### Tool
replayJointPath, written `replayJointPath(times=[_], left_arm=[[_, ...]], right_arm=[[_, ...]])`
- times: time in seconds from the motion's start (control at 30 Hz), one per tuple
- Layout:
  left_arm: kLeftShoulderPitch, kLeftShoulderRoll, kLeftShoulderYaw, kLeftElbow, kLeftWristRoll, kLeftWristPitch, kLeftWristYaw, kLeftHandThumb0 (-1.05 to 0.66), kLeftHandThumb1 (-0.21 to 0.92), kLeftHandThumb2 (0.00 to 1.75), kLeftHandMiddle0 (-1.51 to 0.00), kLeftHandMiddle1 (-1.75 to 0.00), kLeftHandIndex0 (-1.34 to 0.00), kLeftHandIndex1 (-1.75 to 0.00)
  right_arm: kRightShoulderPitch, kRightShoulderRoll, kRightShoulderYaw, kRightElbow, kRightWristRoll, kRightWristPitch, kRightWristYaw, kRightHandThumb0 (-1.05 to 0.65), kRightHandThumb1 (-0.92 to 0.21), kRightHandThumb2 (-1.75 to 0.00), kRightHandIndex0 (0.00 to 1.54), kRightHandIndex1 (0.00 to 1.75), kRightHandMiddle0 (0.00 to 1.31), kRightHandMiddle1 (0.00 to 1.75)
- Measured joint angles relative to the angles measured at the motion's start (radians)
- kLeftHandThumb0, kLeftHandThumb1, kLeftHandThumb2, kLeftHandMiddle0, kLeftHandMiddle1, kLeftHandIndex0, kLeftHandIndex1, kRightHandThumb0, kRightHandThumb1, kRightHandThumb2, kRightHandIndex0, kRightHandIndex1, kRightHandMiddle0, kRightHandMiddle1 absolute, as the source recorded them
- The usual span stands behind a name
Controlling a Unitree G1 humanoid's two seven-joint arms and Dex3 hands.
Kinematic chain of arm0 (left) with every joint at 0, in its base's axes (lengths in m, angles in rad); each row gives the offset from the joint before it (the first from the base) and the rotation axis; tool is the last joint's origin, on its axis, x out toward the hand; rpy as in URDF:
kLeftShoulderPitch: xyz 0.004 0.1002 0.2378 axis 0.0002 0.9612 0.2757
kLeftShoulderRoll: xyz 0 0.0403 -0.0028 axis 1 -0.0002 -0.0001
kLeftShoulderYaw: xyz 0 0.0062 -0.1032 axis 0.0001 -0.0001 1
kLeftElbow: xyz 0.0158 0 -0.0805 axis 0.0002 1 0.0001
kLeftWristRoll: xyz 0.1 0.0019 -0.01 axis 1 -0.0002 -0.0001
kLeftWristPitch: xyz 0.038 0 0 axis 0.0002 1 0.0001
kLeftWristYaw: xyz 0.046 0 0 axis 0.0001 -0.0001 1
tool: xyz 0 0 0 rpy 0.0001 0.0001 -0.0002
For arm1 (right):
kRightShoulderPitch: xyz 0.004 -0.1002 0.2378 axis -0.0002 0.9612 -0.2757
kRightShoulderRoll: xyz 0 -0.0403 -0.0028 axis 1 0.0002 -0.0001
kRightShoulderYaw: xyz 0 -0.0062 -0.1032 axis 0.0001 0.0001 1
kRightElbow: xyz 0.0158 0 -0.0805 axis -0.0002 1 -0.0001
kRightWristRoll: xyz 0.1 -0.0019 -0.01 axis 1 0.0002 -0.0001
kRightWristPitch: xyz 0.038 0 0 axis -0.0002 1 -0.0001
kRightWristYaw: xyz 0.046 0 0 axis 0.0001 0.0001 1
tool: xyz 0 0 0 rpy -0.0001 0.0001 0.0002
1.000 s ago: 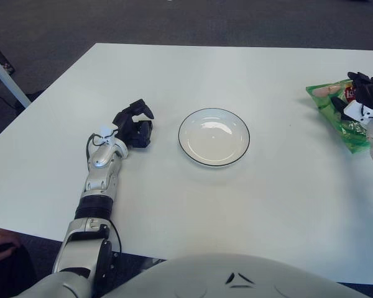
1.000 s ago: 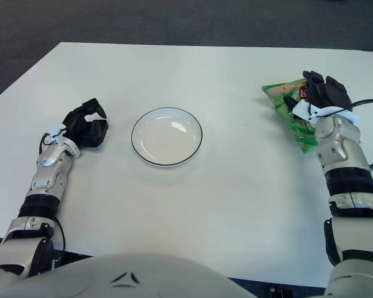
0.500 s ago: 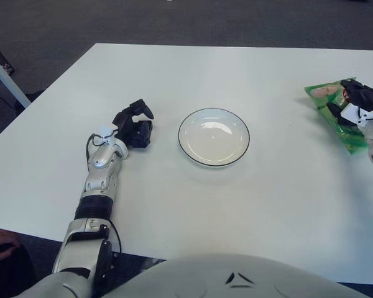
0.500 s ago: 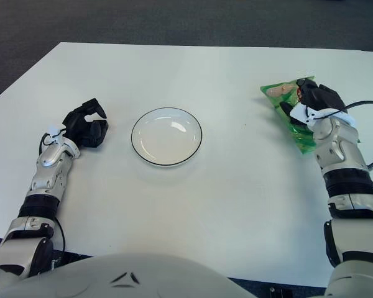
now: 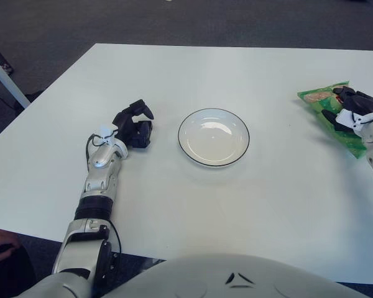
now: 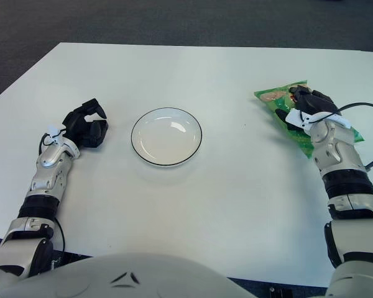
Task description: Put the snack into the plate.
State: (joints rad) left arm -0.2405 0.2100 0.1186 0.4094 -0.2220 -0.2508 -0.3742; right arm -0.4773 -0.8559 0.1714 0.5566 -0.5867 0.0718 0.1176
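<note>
The right hand (image 6: 308,107) is at the far right of the white table (image 6: 236,205), w/ its dark fingers (image 6: 317,99) curled down over the top of the green snack bag (image 6: 280,102) and clamped on it. The bag looks lifted slightly off the surface at its left end (a faint shadow shows under that edge), but whether its right end touches the table can't be told, since the hand and forearm cover it. The bag is tilted, its left corner pointing toward the table's middle, and a bit of green sticks out past the wrist on the right side. A black cable loops off the wrist toward the right edge of the view.

The snack is well apart from the plate (image 6: 166,136), which sits near the table's center, white w/ a thin dark rim, nothing in it. Bare tabletop lies between plate and bag.

The left hand (image 5: 134,124) shows just left of the plate, not touching it, fingers curled in toward the palm and holding nothing; its forearm runs back toward the near-left table edge.

At the bottom of both views the robot's pale torso (image 5: 236,279) fills the foreground. Dark carpet (image 5: 174,18) surrounds the table.
</note>
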Motion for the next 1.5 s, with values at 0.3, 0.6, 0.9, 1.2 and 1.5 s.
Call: replayJointPath(times=[0.3,0.6,0.9,1.2,1.5], left_arm=[[0.002,0.000,0.000,-0.006,0.000,0.006,0.000,-0.51,0.26,1.39,-1.34,-1.75,-0.67,-1.75],[0.002,-0.001,0.000,-0.006,-0.001,0.006,0.000,-0.50,0.26,1.39,-1.34,-1.75,-0.66,-1.75],[0.003,-0.001,0.000,-0.007,-0.001,0.006,0.000,-0.50,0.26,1.39,-1.33,-1.75,-0.66,-1.75],[0.002,-0.001,0.000,-0.006,-0.001,0.005,0.000,-0.50,0.26,1.38,-1.34,-1.75,-0.66,-1.75],[0.002,-0.001,0.000,-0.005,-0.001,0.005,0.000,-0.50,0.26,1.39,-1.33,-1.75,-0.66,-1.75]], right_arm=[[-0.016,-0.017,0.027,0.013,-0.043,-0.023,-0.008,-0.58,-0.68,-0.86,0.03,1.53,0.26,1.66],[-0.012,-0.027,0.047,0.015,-0.102,-0.042,-0.118,-0.04,-0.16,-1.44,0.61,1.57,0.68,1.74],[-0.008,-0.002,0.014,0.023,-0.085,-0.030,-0.223,0.00,-0.04,-1.48,0.90,1.28,0.74,1.75],[-0.007,0.014,-0.028,0.048,-0.041,-0.060,-0.262,0.00,-0.03,-1.51,0.91,1.34,0.70,1.75],[0.003,0.016,-0.045,0.039,-0.033,-0.085,-0.326,0.00,-0.02,-1.61,0.83,1.61,0.66,1.75]])
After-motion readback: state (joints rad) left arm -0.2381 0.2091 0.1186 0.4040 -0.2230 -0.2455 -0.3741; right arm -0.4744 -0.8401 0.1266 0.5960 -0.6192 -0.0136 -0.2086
